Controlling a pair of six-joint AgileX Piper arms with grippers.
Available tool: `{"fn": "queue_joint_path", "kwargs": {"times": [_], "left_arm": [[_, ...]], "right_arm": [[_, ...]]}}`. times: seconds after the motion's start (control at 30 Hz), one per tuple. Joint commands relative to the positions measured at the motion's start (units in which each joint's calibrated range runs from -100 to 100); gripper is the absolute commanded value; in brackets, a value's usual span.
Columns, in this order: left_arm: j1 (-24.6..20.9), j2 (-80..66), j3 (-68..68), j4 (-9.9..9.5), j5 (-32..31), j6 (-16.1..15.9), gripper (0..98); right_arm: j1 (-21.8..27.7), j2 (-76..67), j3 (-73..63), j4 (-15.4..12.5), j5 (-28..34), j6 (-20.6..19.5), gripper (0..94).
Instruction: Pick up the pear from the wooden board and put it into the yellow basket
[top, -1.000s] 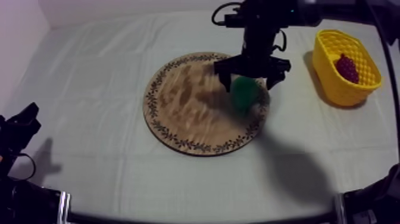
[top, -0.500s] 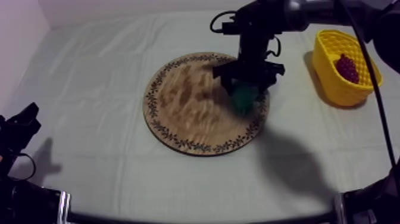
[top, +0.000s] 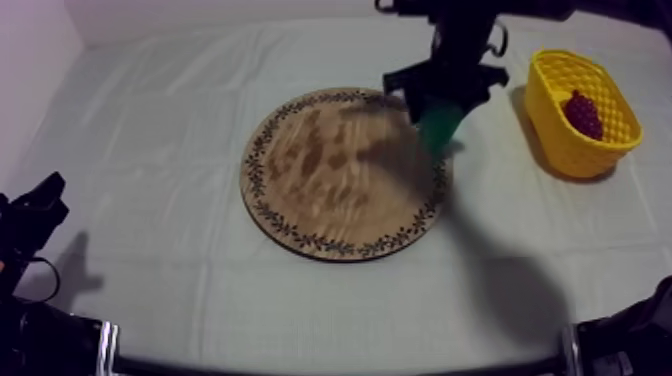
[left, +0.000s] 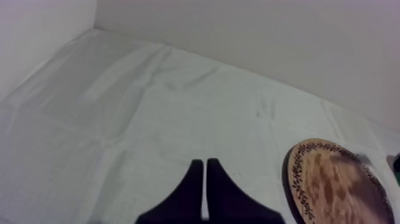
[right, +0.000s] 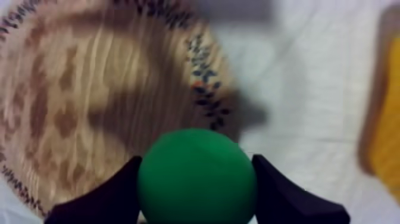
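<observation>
1. Left tool (left: 204, 162): I read it parked low at my left side of the table (top: 180, 300), well apart from the board (top: 320, 190). In the left wrist view its two black fingers (left: 190, 182) lie pressed together as a narrow wedge with nothing between them. They sit over the bare grey-white cloth (left: 119, 119). The board's patterned rim shows beyond them.

2. Board: round and wooden, with a leaf-patterned rim. It lies flat near the middle of the table. A dark shadow falls across its far right part, under the right arm.

3. Right tool (top: 440, 92): the right arm comes in from the upper right, and the tool hangs over the board's far right rim. It is pinching the pear (top: 438, 125). In the right wrist view one black finger sits against each side of the green fruit, which fills the gap between them.

4. Pear: green, gripped in the right tool. It is above the point where the board's rim meets the cloth, on the side facing the basket (top: 590, 150). It is apart from the basket. I cannot tell how far it stands above the board.

5. Basket: yellow, with open lattice walls. It stands on the cloth at my right side of the table, near the board but not touching it. A dark red bunch of grapes (top: 583, 113) lies inside.
</observation>
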Motion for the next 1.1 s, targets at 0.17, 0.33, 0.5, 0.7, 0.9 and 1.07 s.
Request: {"fn": "queue_joint_path", "kwargs": {"times": [0.17, 0.33, 0.5, 0.7, 0.9, 1.07], "left_arm": [[0.0, 0.0, 0.0, -0.02, 0.0, 0.0, 0.1], [0.0, 0.0, 0.0, -0.02, 0.0, 0.0, 0.1], [0.0, 0.0, 0.0, -0.02, 0.0, 0.0, 0.1], [0.0, 0.0, 0.0, -0.02, 0.0, 0.0, 0.1], [0.0, 0.0, 0.0, -0.02, 0.0, 0.0, 0.1], [0.0, 0.0, 0.0, -0.02, 0.0, 0.0, 0.1]], "right_arm": [[6.1, -14.8, -1.9, 3.0, 2.5, 8.9, 37.1], [10.7, -19.4, -3.0, 4.8, 1.1, 13.6, 38.3], [15.2, -20.8, -3.2, 6.7, -2.6, 16.2, 38.4], [20.3, -19.9, 0.6, 8.9, -9.8, 17.3, 42.3], [23.7, -17.0, 5.8, 10.1, -17.0, 16.3, 42.6], [24.8, -13.7, 9.8, 9.8, -19.8, 14.7, 42.5]]}}
